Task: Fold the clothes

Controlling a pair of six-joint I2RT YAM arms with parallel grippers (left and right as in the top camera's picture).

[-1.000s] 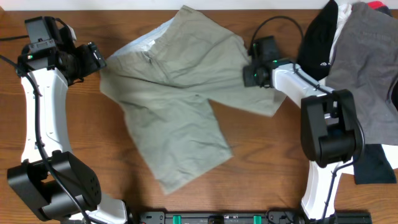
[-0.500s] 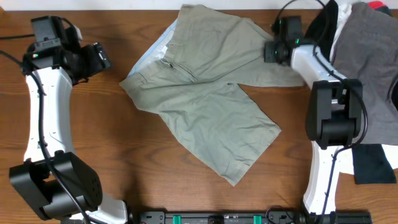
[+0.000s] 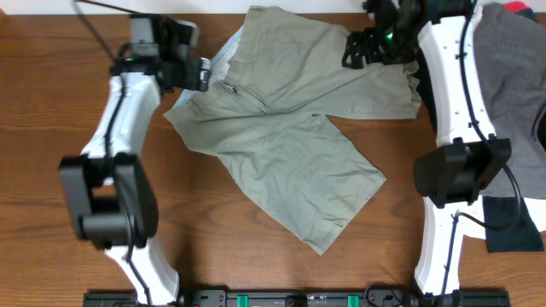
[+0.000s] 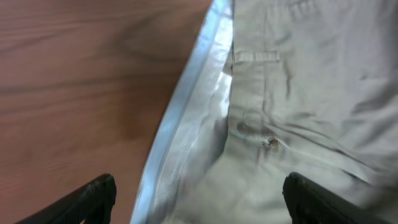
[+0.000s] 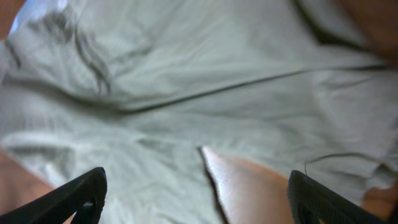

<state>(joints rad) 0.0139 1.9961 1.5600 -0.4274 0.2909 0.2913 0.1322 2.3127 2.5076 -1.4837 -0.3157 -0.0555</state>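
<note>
The khaki-green shorts (image 3: 290, 145) lie spread flat, legs splayed apart.

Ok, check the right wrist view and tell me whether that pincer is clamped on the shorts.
No: the right pincer stands wide open above the shorts, with no cloth pinched.

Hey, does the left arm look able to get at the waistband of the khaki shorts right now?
Probably yes. The left arm hangs with open jaws right over the waistband of the shorts, with bare table beside it and nothing in between.
</note>
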